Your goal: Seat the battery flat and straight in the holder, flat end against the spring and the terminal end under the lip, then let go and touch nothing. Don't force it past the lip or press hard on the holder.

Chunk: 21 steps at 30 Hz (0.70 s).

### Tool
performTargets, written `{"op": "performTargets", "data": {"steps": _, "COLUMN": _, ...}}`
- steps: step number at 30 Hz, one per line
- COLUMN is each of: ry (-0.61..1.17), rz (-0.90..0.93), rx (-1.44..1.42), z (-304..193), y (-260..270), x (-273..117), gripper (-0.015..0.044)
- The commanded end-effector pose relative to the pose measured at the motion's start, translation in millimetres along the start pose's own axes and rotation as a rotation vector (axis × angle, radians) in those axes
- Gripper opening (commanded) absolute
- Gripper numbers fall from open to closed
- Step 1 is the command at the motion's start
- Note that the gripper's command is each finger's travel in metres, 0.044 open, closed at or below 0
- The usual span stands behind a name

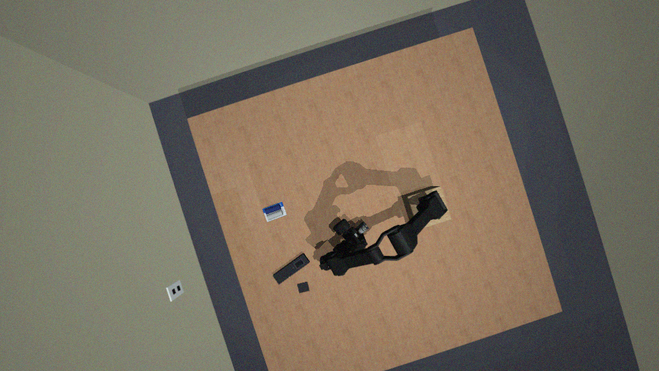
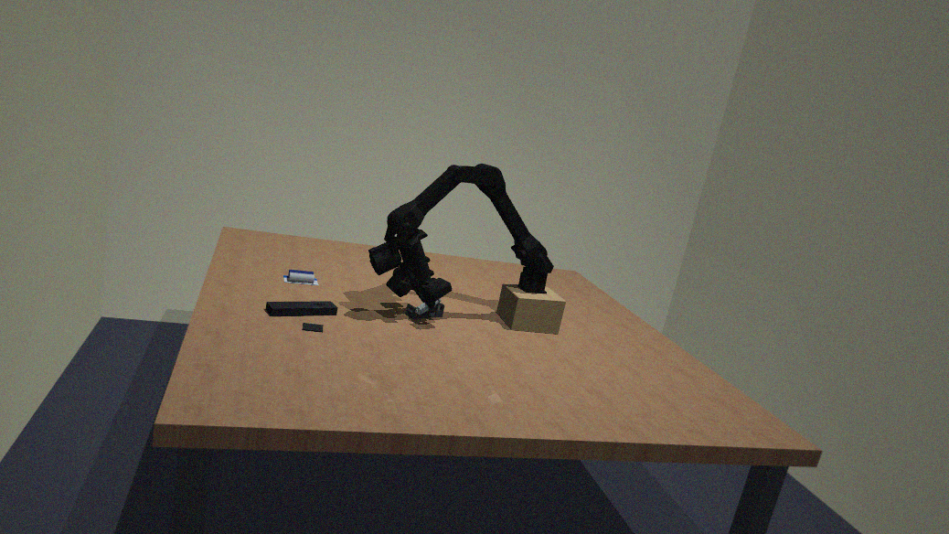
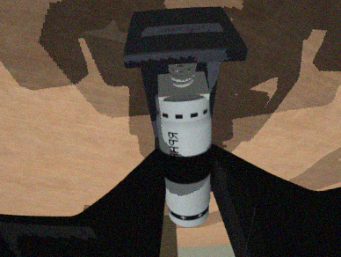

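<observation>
The battery (image 3: 186,132) (image 1: 362,229) (image 2: 421,308), pale with a dark middle band in the wrist view, is between the fingertips of my gripper (image 3: 185,154); the gripper is shut on it. The black holder (image 3: 185,35) (image 2: 413,313) is below and ahead of it. The battery's far end faces the pale contact plate and the spring (image 3: 182,77) in the wrist view, close to or against the plate; touching cannot be told. The spring is partly hidden by the holder's end wall. In the exterior view the battery looks tilted. The holder's lip and its near end are hidden behind battery and fingers.
On the wooden table (image 1: 391,323) (image 2: 464,411) are a black remote-like case (image 1: 291,268) (image 2: 301,308), a small dark square piece (image 1: 302,286) (image 2: 312,327) and a blue and white item (image 1: 274,211) (image 2: 301,277). The arm's base stands on a wooden block (image 2: 530,312).
</observation>
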<state>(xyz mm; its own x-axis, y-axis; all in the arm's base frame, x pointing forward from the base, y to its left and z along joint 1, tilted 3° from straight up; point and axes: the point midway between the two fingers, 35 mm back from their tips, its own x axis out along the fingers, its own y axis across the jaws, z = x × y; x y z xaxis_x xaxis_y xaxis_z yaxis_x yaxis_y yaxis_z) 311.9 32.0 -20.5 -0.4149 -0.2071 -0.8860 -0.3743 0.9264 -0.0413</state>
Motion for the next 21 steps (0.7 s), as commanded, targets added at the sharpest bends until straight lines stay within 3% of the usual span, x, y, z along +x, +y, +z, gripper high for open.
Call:
{"op": "performTargets", "data": {"steps": 1, "ry": -0.002, "rz": 0.001, "rx": 0.006, "z": 3, "y": 0, "x": -1, "gripper": 0.0073}}
{"op": "performTargets", "data": {"steps": 21, "ry": 0.004, "rz": 0.003, "rx": 0.005, "z": 14, "y": 0, "x": -6, "gripper": 0.0073}}
